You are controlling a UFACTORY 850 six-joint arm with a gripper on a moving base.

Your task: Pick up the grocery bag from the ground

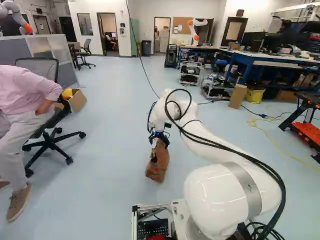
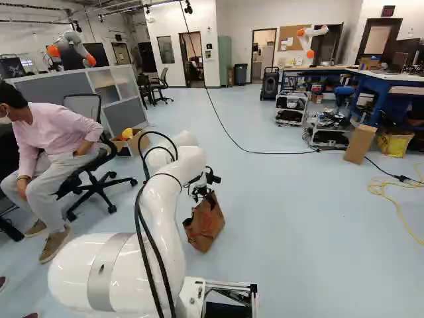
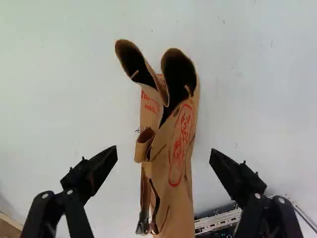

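Note:
In the right base view my gripper (image 2: 203, 188) is at the top of the brown paper grocery bag (image 2: 205, 223), which stands on the floor, leaning a little. The left base view shows the same bag (image 1: 158, 162) under the wrist. Seen from the wrist, the gripper (image 3: 164, 156) is open, one finger on each side of the bag (image 3: 171, 163) with a gap to it on both sides. The bag's top is crumpled and its mouth gapes ahead of the fingers. A handle loop sticks out at one side.
A person sits on an office chair (image 1: 54, 120) left of the bag. Behind the chair stands an open cardboard box (image 1: 77, 99). A black cable (image 2: 265, 153) crosses the floor ahead. Carts and a blue workbench (image 1: 260, 57) stand farther right. Another robot (image 1: 195, 29) is in the background.

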